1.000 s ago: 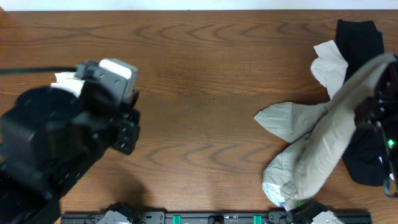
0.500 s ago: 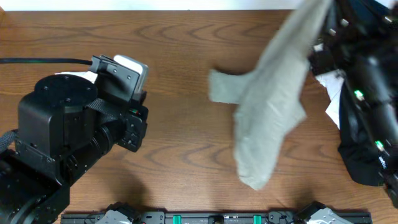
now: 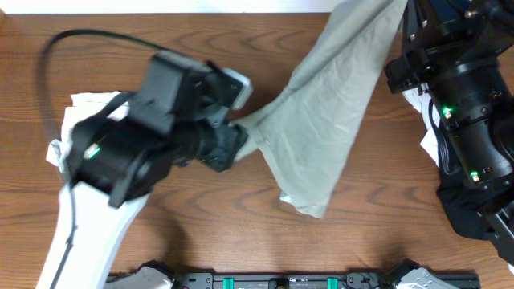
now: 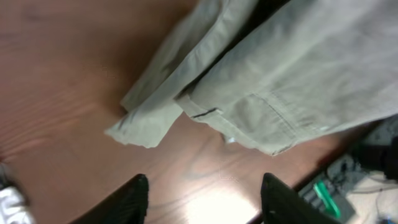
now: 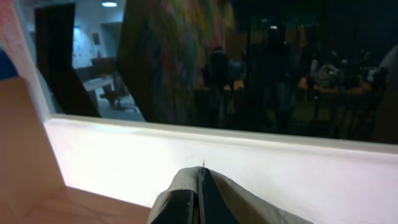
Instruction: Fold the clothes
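The khaki-grey shorts (image 3: 329, 112) hang stretched from the back right of the table down to its middle. My right gripper (image 5: 200, 190) is shut on a fold of them, the cloth draped over its fingers, and holds them high near the back edge (image 3: 397, 12). My left gripper (image 3: 238, 138) sits at the shorts' lower left corner. In the left wrist view that gripper (image 4: 205, 190) is open, with bare table between its fingertips (image 4: 138, 186). The shorts' hem and pocket seam (image 4: 249, 106) lie just beyond it. A white garment (image 3: 80, 108) lies under the left arm.
A black garment (image 3: 466, 209) lies at the right edge under the right arm, with white cloth (image 3: 427, 140) beside it. A black rail (image 3: 281, 281) runs along the table's front edge. The left arm's cable (image 3: 80, 36) loops over the back left.
The left arm has swung right to the shorts' corner and its jaws have opened. The right gripper has lifted the shorts up and toward the back, pulling them leftward over the table.
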Robot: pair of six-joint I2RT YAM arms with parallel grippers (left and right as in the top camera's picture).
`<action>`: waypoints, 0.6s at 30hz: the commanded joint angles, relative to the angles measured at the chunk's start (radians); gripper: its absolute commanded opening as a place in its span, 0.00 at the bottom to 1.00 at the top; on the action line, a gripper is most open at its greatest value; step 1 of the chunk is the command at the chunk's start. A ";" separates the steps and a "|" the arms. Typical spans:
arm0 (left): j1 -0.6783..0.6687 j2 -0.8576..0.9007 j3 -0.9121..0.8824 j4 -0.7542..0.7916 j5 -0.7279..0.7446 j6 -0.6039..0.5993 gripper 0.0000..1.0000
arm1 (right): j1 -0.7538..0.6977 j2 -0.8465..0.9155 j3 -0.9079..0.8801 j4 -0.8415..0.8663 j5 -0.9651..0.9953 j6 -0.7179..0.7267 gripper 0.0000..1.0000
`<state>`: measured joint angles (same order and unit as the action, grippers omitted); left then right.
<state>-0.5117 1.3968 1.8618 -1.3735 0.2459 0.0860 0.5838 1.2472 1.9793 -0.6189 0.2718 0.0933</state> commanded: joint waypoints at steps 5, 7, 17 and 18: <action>0.005 0.093 -0.049 0.019 0.185 0.129 0.70 | -0.014 -0.014 0.010 -0.013 0.046 -0.027 0.01; 0.005 0.118 -0.068 0.016 0.255 0.193 0.73 | -0.014 -0.014 0.010 -0.015 0.046 -0.028 0.01; 0.005 0.149 -0.283 0.121 0.399 0.409 0.75 | -0.014 -0.014 0.010 -0.031 0.046 -0.027 0.01; 0.004 0.149 -0.300 0.142 0.399 0.416 0.75 | -0.014 -0.014 0.010 -0.031 0.046 -0.027 0.01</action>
<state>-0.5114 1.5471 1.6039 -1.2579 0.5976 0.4179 0.5838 1.2472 1.9793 -0.6590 0.3077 0.0784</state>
